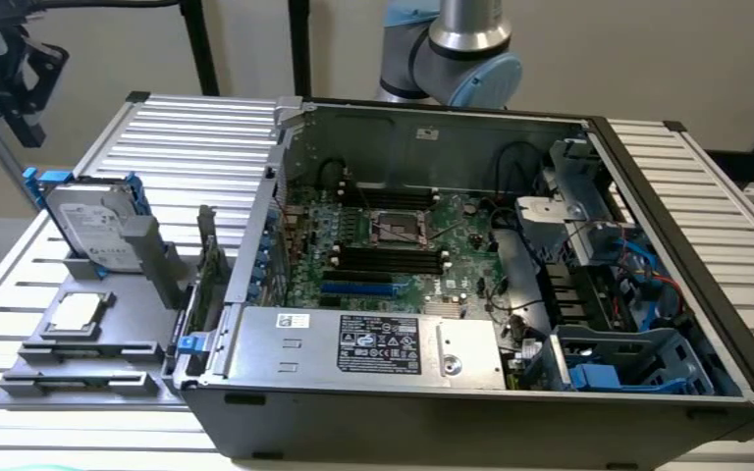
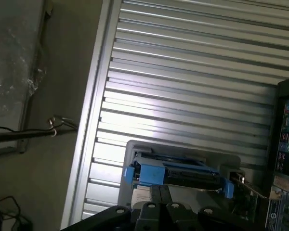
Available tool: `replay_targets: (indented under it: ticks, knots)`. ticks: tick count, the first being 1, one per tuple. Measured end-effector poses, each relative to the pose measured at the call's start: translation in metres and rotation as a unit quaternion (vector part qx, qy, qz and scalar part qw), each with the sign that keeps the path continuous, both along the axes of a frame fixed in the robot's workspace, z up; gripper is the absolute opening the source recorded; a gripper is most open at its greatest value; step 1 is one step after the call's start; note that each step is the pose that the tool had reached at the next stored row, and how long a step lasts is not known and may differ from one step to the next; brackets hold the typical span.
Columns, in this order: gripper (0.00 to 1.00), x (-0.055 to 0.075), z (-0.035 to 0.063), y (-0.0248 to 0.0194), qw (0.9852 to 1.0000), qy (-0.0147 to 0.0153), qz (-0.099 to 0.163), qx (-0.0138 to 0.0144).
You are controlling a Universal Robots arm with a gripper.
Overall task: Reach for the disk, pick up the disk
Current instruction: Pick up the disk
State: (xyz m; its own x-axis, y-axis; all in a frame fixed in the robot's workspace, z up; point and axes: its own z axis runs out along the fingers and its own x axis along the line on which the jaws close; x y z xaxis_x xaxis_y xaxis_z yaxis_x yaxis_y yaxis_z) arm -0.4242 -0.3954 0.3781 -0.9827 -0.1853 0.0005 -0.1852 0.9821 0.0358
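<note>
Disk [image 1: 89, 226] on edge in grey rack [image 1: 102, 365], chip [image 1: 74, 312] near, computer case [image 1: 482, 422] beside.

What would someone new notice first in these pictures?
The open computer case dominates the exterior view, its motherboard bare. At that view's left the disk, blue-framed, stands on edge in a grey rack on the slatted table. The gripper hangs above it, apart.
</note>
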Motion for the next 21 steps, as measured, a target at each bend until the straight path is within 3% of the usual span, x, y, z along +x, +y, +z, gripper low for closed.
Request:
replay_targets:
  ticks: [5, 11, 16, 21]
  knots:
    - [0.11, 0.0, 0.0, 0.0, 0.999, 0.0, 0.046, 0.0]
    - [0.11, 0.0, 0.0, 0.0, 0.995, 0.0, 0.1, 0.0]
    - [0.11, 0.0001, 0.0, 0.0, 0.9895, 0.0, 0.145, 0.0]
    - [0.11, 0.0, 0.0, 0.0, 0.9818, 0.0, 0.19, 0.0]
